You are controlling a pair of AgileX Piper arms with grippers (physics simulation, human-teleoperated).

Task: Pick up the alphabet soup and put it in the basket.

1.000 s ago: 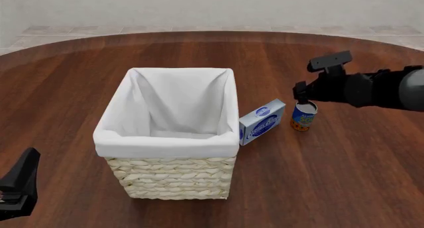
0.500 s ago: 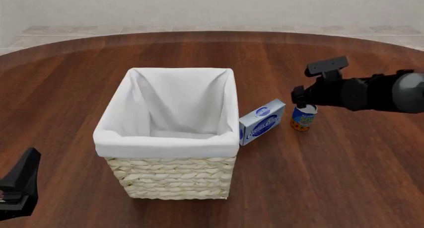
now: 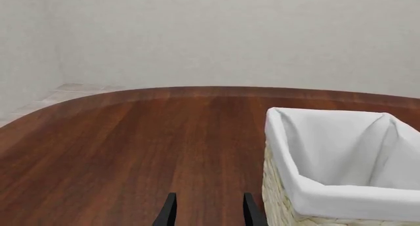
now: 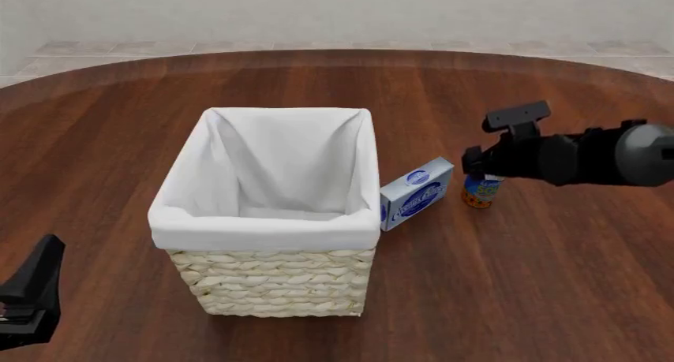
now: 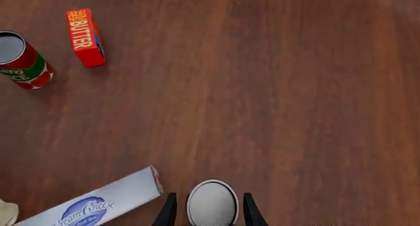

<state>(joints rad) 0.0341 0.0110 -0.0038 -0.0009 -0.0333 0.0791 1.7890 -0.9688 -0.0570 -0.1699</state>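
Observation:
The alphabet soup (image 4: 481,193) stands upright on the table, just right of a blue-and-white box. My right gripper (image 4: 481,174) is lowered over its top. In the right wrist view the can's silvery lid (image 5: 211,201) lies between the two fingers (image 5: 168,212), which stand open with a thin gap on each side. The basket (image 4: 263,229), cream wicker with a white liner, sits mid-table and shows in the left wrist view (image 3: 308,196) too. My left gripper (image 4: 30,295) hangs low at the near left, open and holding nothing (image 3: 208,216).
A blue-and-white cream cheese box (image 4: 417,193) leans between basket and can, close to the right gripper's finger (image 5: 98,202). The right wrist view also shows a red butter box (image 5: 85,37) and a red-and-green can (image 5: 18,61) farther off on the wood.
The right gripper has come down and slightly left, so its fingers now straddle the can's top. The can, box, basket and left arm have not moved.

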